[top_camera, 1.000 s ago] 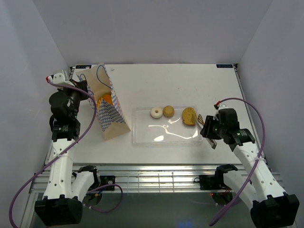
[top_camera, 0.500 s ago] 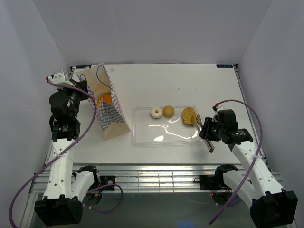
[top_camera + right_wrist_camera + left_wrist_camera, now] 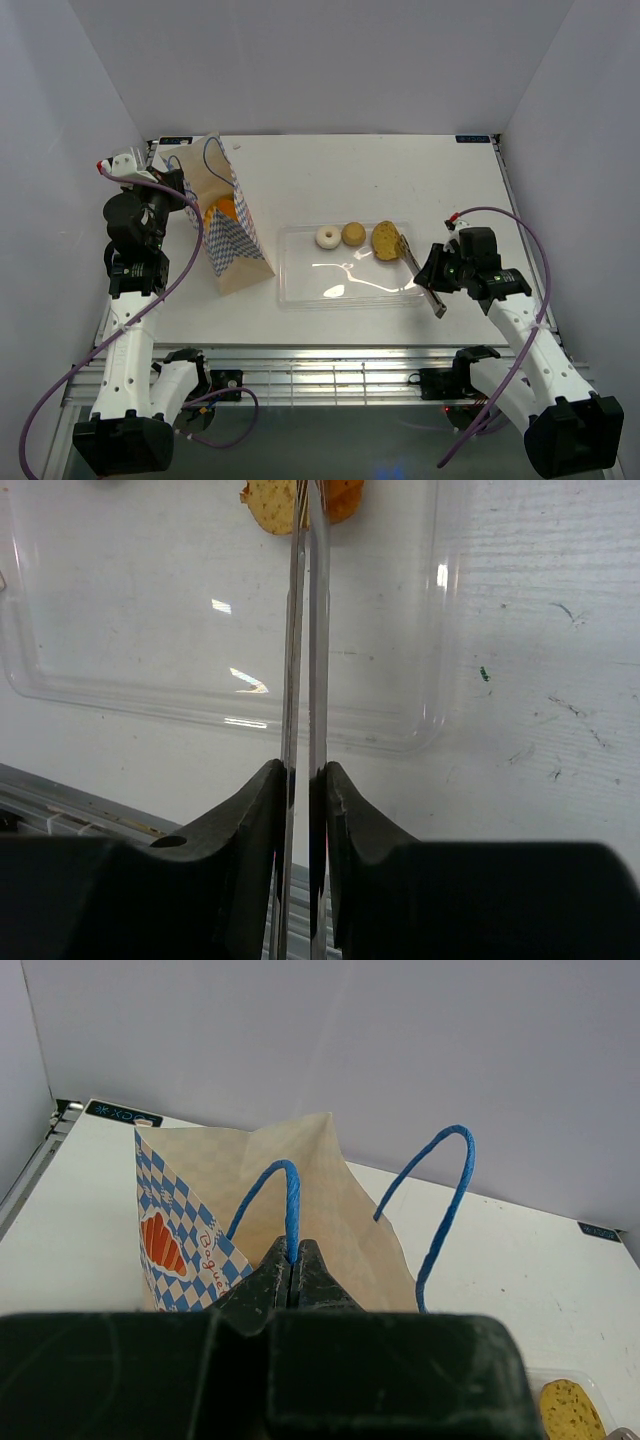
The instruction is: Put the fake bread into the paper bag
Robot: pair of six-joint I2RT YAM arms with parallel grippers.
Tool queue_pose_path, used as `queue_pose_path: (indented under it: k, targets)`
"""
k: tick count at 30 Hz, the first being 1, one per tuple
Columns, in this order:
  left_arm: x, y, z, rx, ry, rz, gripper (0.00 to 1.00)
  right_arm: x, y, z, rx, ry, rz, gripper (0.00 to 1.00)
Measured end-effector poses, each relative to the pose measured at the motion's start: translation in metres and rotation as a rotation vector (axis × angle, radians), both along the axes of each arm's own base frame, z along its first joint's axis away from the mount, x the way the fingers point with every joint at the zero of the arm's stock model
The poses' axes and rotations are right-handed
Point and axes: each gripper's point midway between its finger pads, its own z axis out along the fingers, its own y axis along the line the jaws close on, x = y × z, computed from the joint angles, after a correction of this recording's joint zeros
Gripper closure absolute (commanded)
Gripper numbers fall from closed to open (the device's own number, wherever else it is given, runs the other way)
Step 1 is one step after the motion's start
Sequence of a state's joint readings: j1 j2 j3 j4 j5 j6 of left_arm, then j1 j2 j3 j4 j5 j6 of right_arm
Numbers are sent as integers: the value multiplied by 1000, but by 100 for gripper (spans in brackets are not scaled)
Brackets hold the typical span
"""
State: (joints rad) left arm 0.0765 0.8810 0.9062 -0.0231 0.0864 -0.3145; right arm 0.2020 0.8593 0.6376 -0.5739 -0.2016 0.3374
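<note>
The paper bag [image 3: 228, 240] stands open at the left, with an orange bread piece [image 3: 222, 212] inside. My left gripper [image 3: 176, 190] is shut on the bag's near blue cord handle [image 3: 291, 1205] and holds it up. A clear tray [image 3: 350, 285] holds a pale ring [image 3: 327, 237], a small bun [image 3: 353, 234] and a brown speckled toast slice [image 3: 386, 240]. My right gripper [image 3: 434, 276] is shut on metal tongs [image 3: 305, 640]. The tongs' tips meet the toast slice [image 3: 268, 498] at the tray's far right.
The tray's right rim [image 3: 440, 630] lies under the tongs. The table's front edge and metal rail [image 3: 330, 355] run close below the tray. White walls enclose the table on three sides.
My right gripper has moved left with the tongs. The toast slice has shifted left in the tray, closer to the small bun. The left arm has not moved.
</note>
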Motion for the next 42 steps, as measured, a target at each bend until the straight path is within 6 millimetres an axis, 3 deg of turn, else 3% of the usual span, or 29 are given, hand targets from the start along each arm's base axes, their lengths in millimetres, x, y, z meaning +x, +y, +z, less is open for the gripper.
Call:
queue_pose_path:
  k: [2,6,16,25,32,38,42]
  targets:
    - [0,0,0,0,0,0,100,-1,2,1,9,0,8,92]
    - [0,0,0,0,0,0,100,2,5,14,26,-17,20,92]
    - [0,0,0,0,-1,1,100,16,14,90,69,-165,65,92]
    - [-1,1,1,0,-4,4,100,8,29,145,132,-258,171,92]
    - [-4,4,5,1,-17,26,100,0,44,200,189,-377,277,92]
    - [-4,6,6,1,-20,34,100,-8,66,217,225,-401,383,92]
    - [-5,7,6,1,-20,41,100,-14,95,222,237,-387,482,92]
